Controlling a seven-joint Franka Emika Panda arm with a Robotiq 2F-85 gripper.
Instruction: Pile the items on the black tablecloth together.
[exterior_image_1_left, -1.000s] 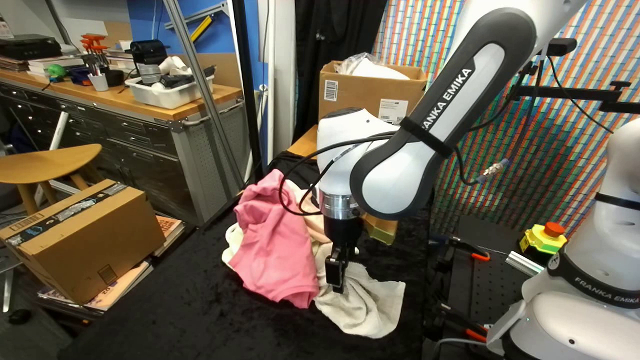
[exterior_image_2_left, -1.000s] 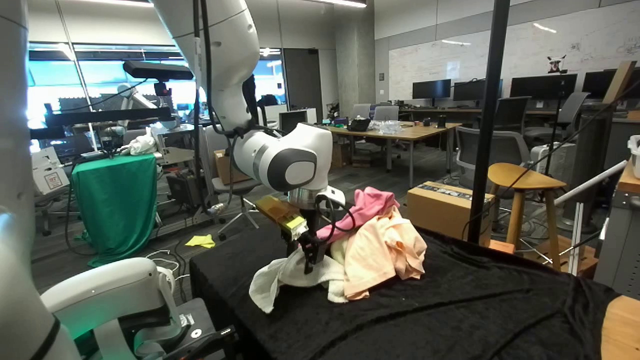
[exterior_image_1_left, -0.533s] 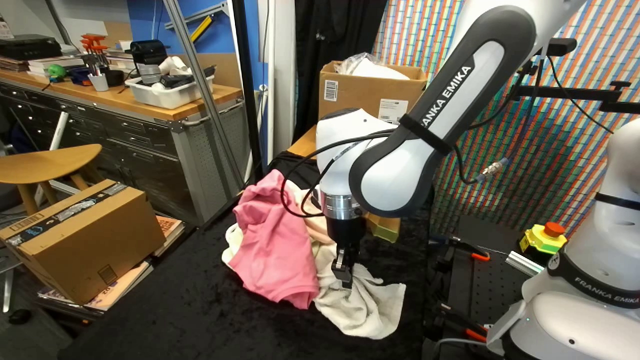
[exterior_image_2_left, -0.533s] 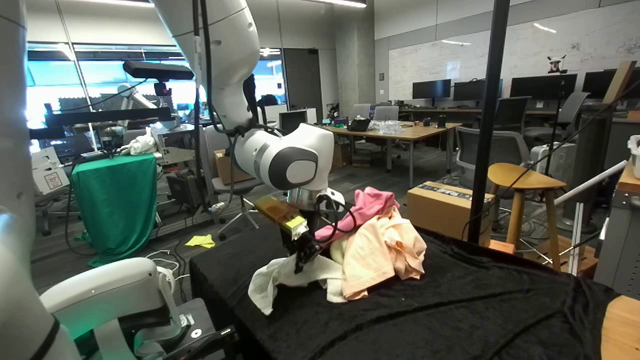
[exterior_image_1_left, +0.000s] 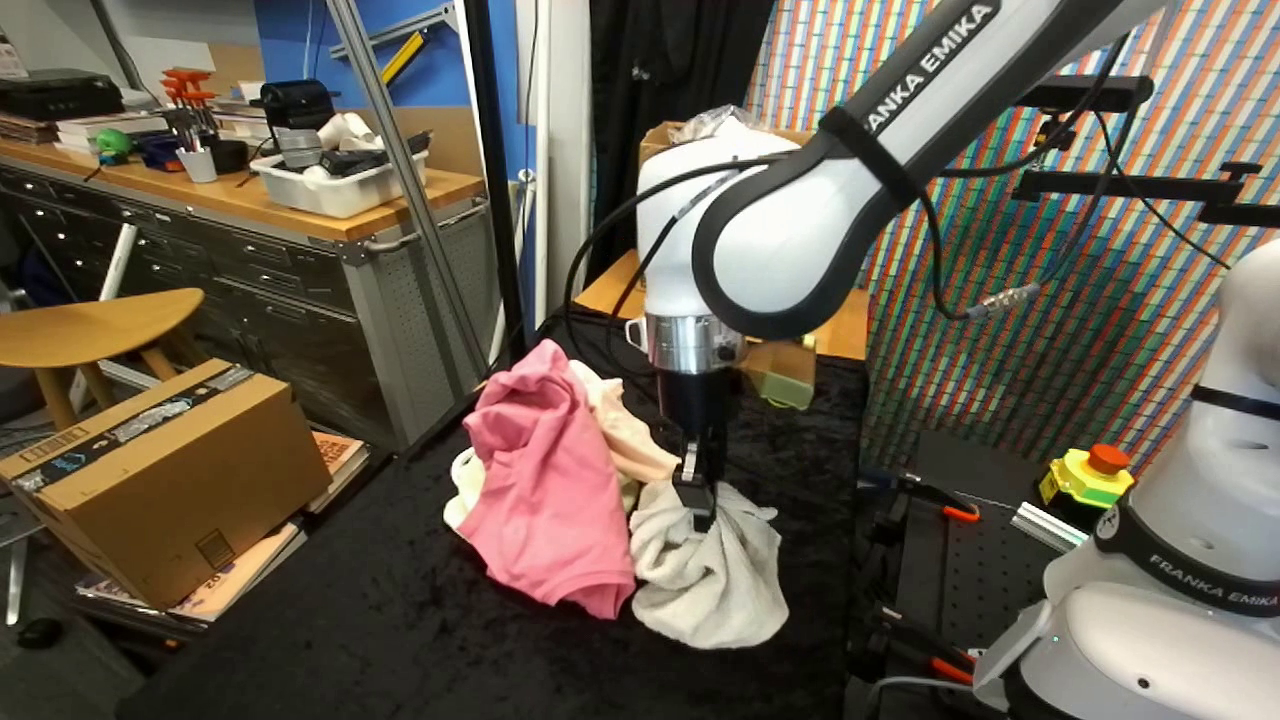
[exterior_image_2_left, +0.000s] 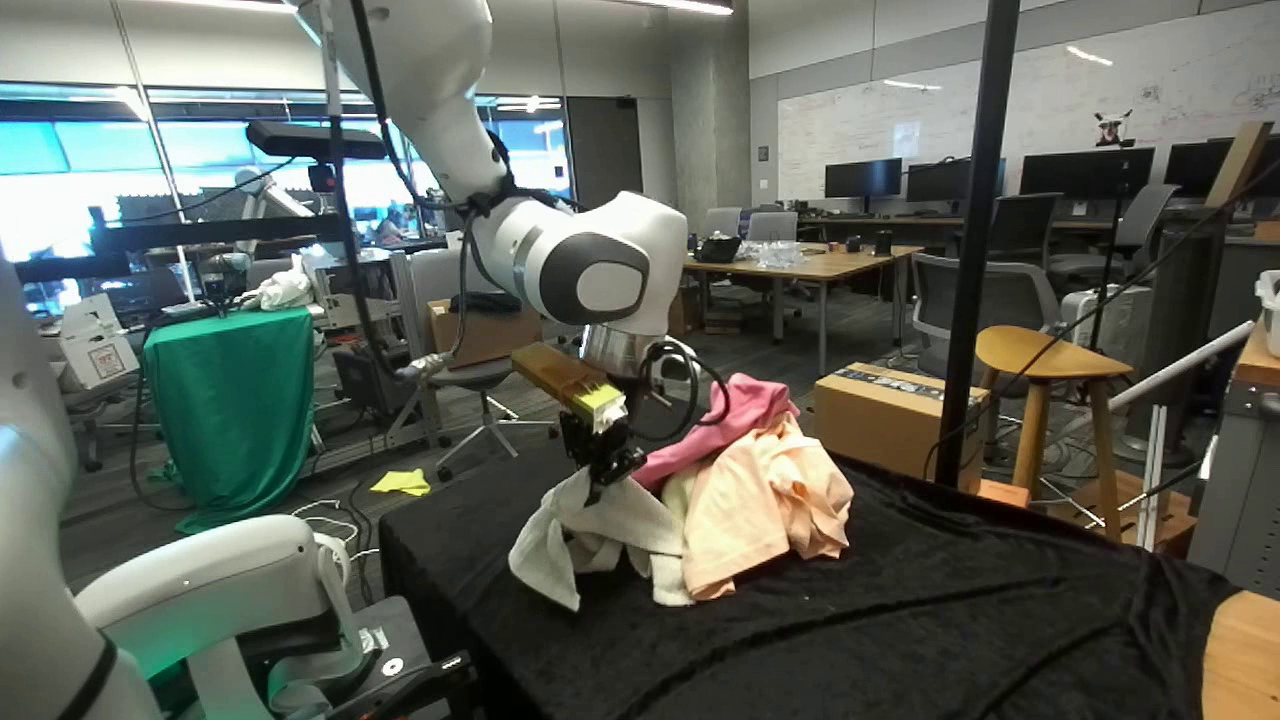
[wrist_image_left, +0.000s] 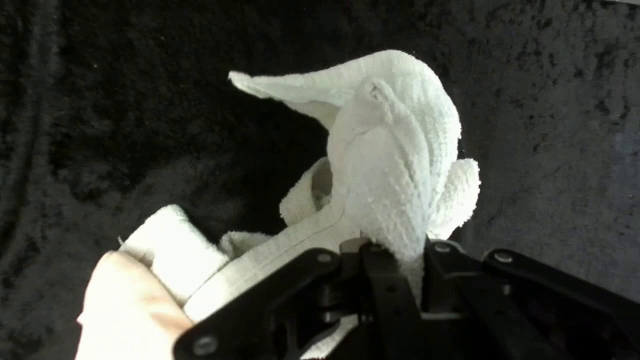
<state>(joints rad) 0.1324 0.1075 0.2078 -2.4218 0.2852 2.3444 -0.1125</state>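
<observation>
One off-white, fuzzy towel (exterior_image_1_left: 715, 590) is pinched by the single black end effector (wrist_image_left: 406, 252), whose fingers stand narrow with the fabric bunched into a peak between them. The towel is beside the other cloths, partly raised over the black tablecloth-covered surface (exterior_image_1_left: 390, 620). In the wrist view its long axis slants from lower left to upper right, and one thin corner points left. In an exterior view, one pink cloth (exterior_image_1_left: 550, 490) lies just beside it, long axis running top to bottom, the lower end leaning right. One peach cloth (exterior_image_2_left: 760, 500) lies against the pink one. Pale cream fabric (exterior_image_1_left: 466, 487) shows at the pink cloth's edge; how many pieces it forms cannot be told.
</observation>
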